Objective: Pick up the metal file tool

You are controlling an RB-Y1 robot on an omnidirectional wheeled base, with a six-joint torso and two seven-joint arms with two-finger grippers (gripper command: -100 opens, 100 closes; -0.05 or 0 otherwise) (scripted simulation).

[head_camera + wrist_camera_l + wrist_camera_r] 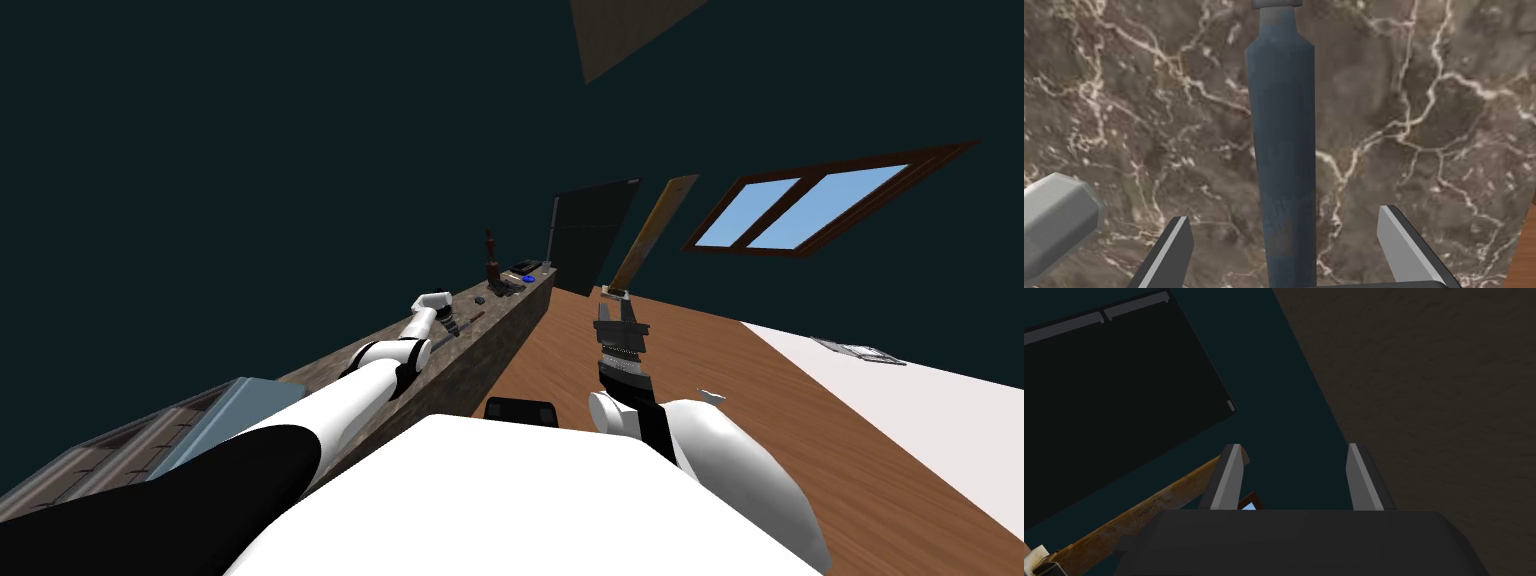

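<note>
**Item 1. Table** (505, 335): a long top of brown marble with pale veins, on my left. The left arm reaches over it.

**Item 2. Grey faceted object** (1056, 222): I cannot identify it. It lies on the marble just beside one finger of the left pincer. Risk: a finger that closes or descends could clip it and knock the grasp off line.

**Item 3. Left pincer** (1284, 215): released, with one finger to each side of the file and neither touching it. It is held low over the marble. Risk: if it drops further, the tips may strike the stone before they close.

**Item 4. Metal file** (1281, 125): a long, dark blue-grey tool lying flat on the table. It runs out between the open fingers to a grey collar at its far end.
- The body is slim and smooth, so it may slide out of a light squeeze.
- The fingers seem to sit near one end, so the long free part may sag or swing on lifting.

**Item 5. Right pincer** (615, 297): released and empty, raised well clear of the table. It poses no apparent hazard.
</note>
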